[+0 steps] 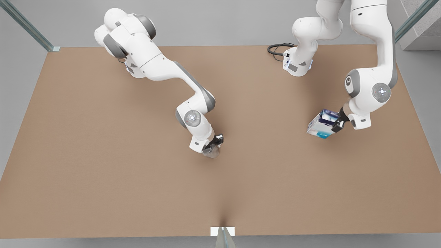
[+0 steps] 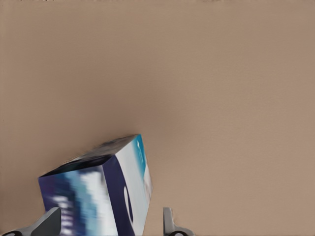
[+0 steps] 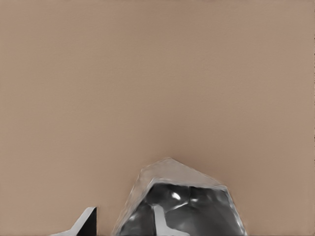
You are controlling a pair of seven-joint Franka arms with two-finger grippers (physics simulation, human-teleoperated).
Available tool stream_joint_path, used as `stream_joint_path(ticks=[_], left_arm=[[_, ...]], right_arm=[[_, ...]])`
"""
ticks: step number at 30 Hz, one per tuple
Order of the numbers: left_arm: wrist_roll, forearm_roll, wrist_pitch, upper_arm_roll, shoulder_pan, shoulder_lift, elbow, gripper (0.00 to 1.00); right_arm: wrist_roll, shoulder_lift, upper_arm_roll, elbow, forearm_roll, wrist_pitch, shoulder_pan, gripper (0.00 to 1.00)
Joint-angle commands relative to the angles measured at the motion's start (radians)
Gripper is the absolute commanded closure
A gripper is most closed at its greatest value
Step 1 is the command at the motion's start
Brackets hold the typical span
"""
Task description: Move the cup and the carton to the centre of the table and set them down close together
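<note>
**Brown table, both loads on it**

Table (image 1: 103, 172) centre sits between my arms. Left gripper (image 1: 336, 123) is open at the carton (image 1: 322, 125), at front view's right; right gripper (image 1: 213, 146) is open at the cup (image 1: 212, 152) near centre. I'd grip and lift them, then lower both close.

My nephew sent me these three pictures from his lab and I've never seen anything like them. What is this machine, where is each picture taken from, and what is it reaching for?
These are simulator renders of two white robot arms over a brown table. The wide picture looks down from a camera off the arms. The other two come from cameras on the wrists.

The left gripper, on the front view's right, is open around the blue-and-white carton, which stands on the table; its wrist view shows the carton between the fingers.

The right gripper, near the table's middle, is open at the pale faceted cup, seen close up in its wrist view.

A black cable lies by one arm's base.
</note>
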Motion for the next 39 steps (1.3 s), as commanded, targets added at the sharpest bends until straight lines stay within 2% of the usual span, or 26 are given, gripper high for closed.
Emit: stream_joint_path(ticks=[1,5,7,9,11,12,15,17,19,20,25,37,39], left_arm=[[-0.003,0.001,-0.002,0.000,-0.010,-0.001,-0.001,0.00],[-0.013,-0.001,0.013,0.000,-0.021,-0.036,-0.052,0.00],[-0.013,0.001,0.016,-0.002,-0.022,-0.033,-0.055,0.00],[-0.015,0.001,0.016,-0.002,-0.022,-0.032,-0.055,0.00],[-0.018,-0.001,0.009,0.000,-0.022,-0.033,-0.055,0.00],[-0.020,0.001,0.003,0.000,-0.021,-0.033,-0.055,0.00],[-0.027,0.001,-0.001,0.000,-0.022,-0.033,-0.067,0.00],[-0.033,0.001,-0.002,0.000,-0.021,-0.033,-0.068,0.00],[-0.043,0.001,-0.010,0.001,-0.021,-0.033,-0.068,0.00],[-0.043,0.001,-0.016,0.001,-0.021,-0.033,-0.068,0.00],[-0.056,0.001,-0.016,0.001,-0.021,-0.012,-0.068,0.00],[-0.059,-0.001,-0.010,0.000,-0.021,0.048,-0.068,0.00],[-0.061,-0.001,-0.014,0.000,-0.021,0.048,-0.068,0.29]], right_arm=[[-0.033,0.000,0.001,0.000,0.045,0.005,0.000,0.00],[-0.032,-0.014,0.001,-0.002,0.045,0.000,-0.002,0.00],[-0.035,-0.096,0.004,-0.011,0.049,-0.065,-0.016,0.00],[-0.042,-0.265,0.006,-0.032,0.089,-0.257,-0.112,0.00],[-0.217,-0.409,0.001,-0.109,0.071,-0.375,-0.298,0.00],[-0.272,-0.429,-0.002,-0.109,0.051,-0.414,-0.356,0.00],[-0.277,-0.434,-0.005,-0.111,-0.003,-0.414,-0.395,0.00],[-0.320,-0.567,-0.005,-0.158,-0.038,-0.487,-0.500,0.00],[-0.323,-0.646,-0.085,-0.128,-0.038,-0.609,-0.520,0.00],[-0.322,-0.646,-0.103,-0.085,-0.040,-0.659,-0.519,0.00],[-0.320,-0.557,-0.111,-0.005,-0.040,-0.662,-0.520,0.00],[-0.322,-0.528,-0.109,-0.002,-0.040,-0.661,-0.520,0.00],[-0.322,-0.528,-0.109,-0.002,-0.040,-0.661,-0.519,0.00]])
